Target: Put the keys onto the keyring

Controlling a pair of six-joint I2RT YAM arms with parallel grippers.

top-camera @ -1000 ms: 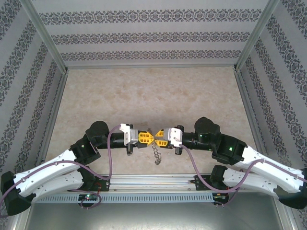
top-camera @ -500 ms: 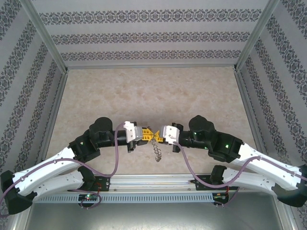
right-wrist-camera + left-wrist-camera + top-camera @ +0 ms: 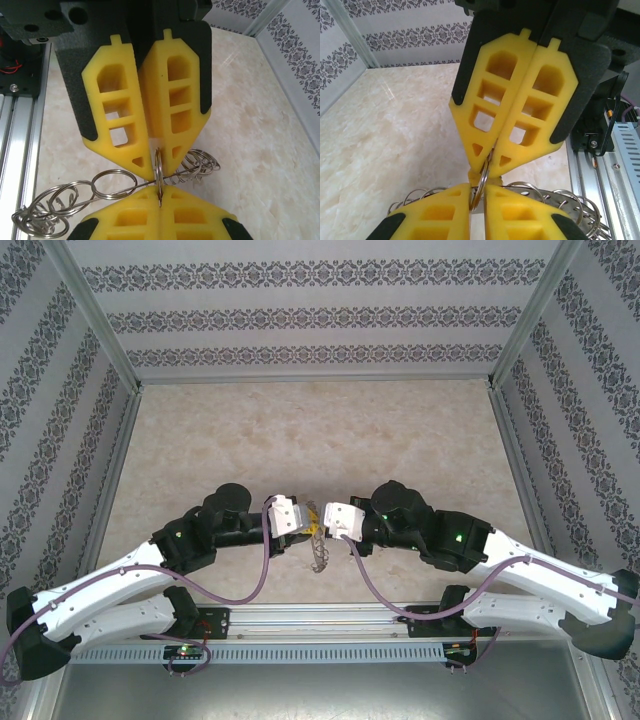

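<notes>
— Where is the keyring just now?
— The keyring (image 3: 320,554) is up off the bench (image 3: 300,430), caught in the air between my two hands. From overhead that is low in the middle, just ahead of the aluminium rail (image 3: 320,618) at the near edge. Its limp, chain-like tail dangles below the spot where my fingertips meet.
— And the hands themselves?
— My left hand (image 3: 156,170) is closing on one thin metal ring of it, which stands edge-on between the yellow fingertips. My right hand (image 3: 491,159) is clenched on that same ring from the opposite side. The two hands come together tip to tip, nearly touching.
— What about the rest of it?
— The small wire loops (image 3: 107,182) fan out to both sides behind the pinch. In my right wrist view some are bunched in a tangle towards the rail, and a smaller cluster sits on the other side. I cannot tell whether any of them touches the bench
</notes>
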